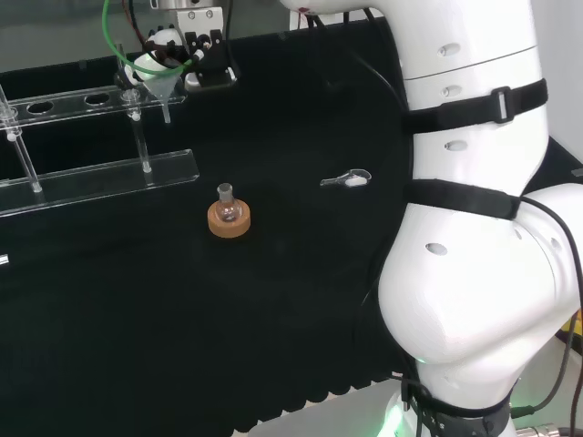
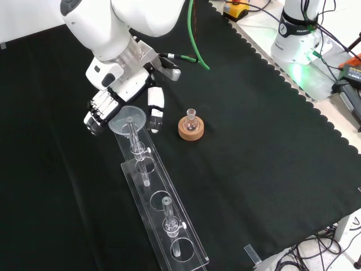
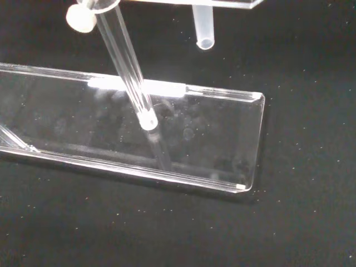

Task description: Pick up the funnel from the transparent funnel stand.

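Look at the front view: your robot hand (image 2: 127, 93) sits at the far end of the clear funnel stand (image 2: 169, 226). Its fingers (image 2: 97, 110) curl on the left of the funnel (image 2: 127, 119) and its thumb (image 2: 155, 110) hangs down on the right. The funnel's wide rim lies between them. You cannot tell if the fingers touch the rim, so you cannot tell if the robot hand grips it yet.

The funnel sits in the end hole of the stand's top rail. Its wide mouth faces up and its thin stem (image 3: 203, 28) points straight down, so its long line runs up and down. In the wrist view the stem's open tip hangs above the stand's clear base plate (image 3: 222, 139), close to the plate's rounded end edge.

You can count 1 funnel and 1 stand. The stand has 2 upright rods in the front view, and its top rail shows 3 open holes there. There is 1 small round flask (image 2: 191, 117) on 1 cork ring (image 2: 190, 129), just to the right of the thumb in the front view. In the head view, 1 small scoop (image 1: 348, 179) lies apart on the black surface (image 2: 271, 141).

The cloth on the left of the stand is bare. The surface's wavy edge is far off to the right in the front view.
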Tool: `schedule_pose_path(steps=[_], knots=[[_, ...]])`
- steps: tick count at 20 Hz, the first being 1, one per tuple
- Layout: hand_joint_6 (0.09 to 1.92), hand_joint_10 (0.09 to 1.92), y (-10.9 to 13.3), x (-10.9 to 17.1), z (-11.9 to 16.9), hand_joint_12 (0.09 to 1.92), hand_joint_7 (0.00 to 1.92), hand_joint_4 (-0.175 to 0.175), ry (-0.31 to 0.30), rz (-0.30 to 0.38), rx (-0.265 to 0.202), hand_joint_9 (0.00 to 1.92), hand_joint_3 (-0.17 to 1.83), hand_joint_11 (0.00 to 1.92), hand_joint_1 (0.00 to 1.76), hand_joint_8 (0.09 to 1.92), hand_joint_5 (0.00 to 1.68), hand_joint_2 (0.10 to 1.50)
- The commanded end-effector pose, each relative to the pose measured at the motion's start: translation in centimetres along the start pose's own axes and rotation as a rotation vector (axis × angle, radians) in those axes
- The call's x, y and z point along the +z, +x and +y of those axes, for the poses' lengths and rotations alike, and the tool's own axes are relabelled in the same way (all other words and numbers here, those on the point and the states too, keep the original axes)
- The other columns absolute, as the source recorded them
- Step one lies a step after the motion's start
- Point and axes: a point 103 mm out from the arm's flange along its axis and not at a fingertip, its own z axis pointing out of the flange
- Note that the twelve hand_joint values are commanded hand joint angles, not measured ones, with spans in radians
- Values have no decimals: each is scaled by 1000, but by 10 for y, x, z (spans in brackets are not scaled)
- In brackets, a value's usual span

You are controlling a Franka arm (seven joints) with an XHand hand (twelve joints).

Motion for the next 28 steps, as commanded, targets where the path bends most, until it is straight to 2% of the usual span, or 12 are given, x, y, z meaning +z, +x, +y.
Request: schedule_pose_path(steps=[1,3,5,9,12,13,16,18,20,23,28], knots=[[87,352,9,5,0,1129,150,-130,-58,-112,39,102,119,0,139,370,84,782],[87,768,10,6,1,1321,138,-157,-73,-126,45,92,96,0,148,753,162,780],[87,962,9,9,2,1451,157,-171,-74,-136,48,127,86,0,152,941,226,779],[87,1059,5,10,6,1529,237,-175,-100,-165,56,259,82,47,154,1061,321,780],[124,1088,1,11,6,1459,385,-175,-156,-210,60,507,84,284,165,1162,452,787],[234,1128,-1,10,7,1422,435,-175,-171,-225,64,590,89,400,170,1208,459,789],[765,1322,-5,8,9,1300,548,-175,-207,-251,65,819,119,795,208,1365,349,791],[976,1424,-6,5,9,1227,610,-175,-233,-267,63,958,140,1058,246,1474,297,794],[1145,1514,-6,0,8,1225,668,-175,-275,-307,60,1068,161,1237,276,1580,270,795],[1373,1604,-8,-15,4,1279,729,-175,-319,-343,82,1185,189,1381,307,1693,243,794],[1511,1649,-13,-39,-7,1322,813,-175,-352,-352,107,1283,229,1495,338,1746,261,787]])
